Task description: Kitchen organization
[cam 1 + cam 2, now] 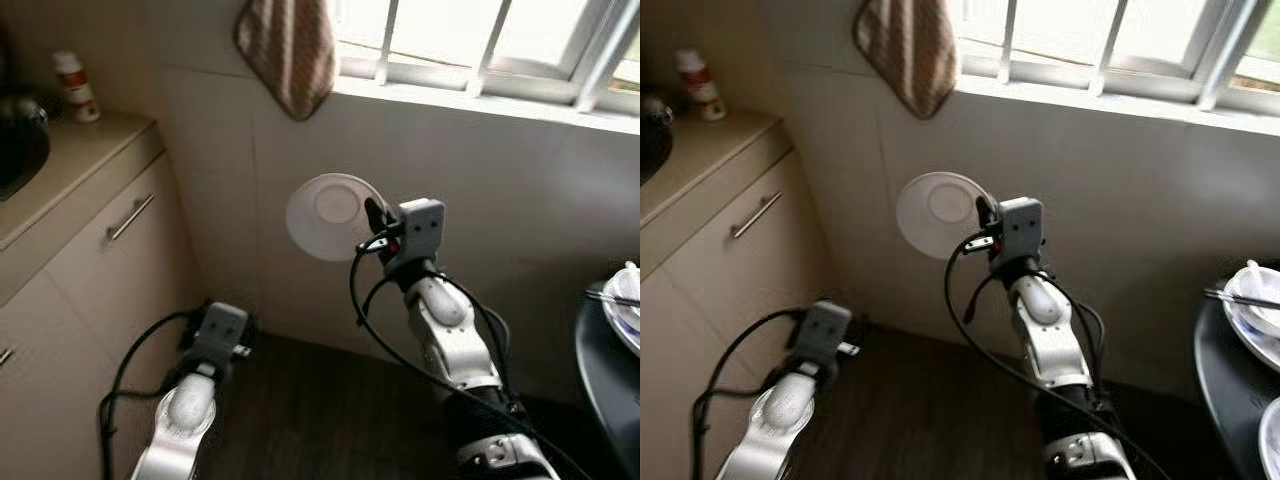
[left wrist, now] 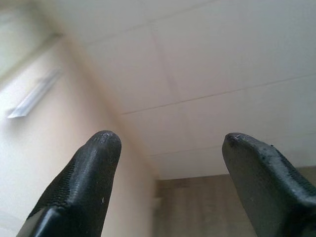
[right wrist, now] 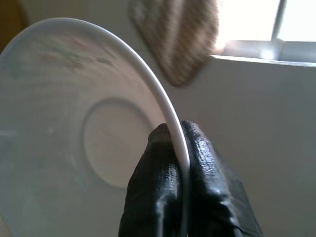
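Tiled wall ahead, my right gripper (image 1: 372,222) pinches the white bowl (image 1: 333,216) on edge, worktop (image 1: 70,165) off at ten o'clock, left gripper (image 2: 168,148) spread, idle.

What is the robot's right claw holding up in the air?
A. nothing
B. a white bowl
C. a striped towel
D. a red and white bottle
B: the right claw is pinched shut on the rim of a white bowl, held up in front of the tiled wall, while the striped towel hangs above and the bottle stands on the counter.
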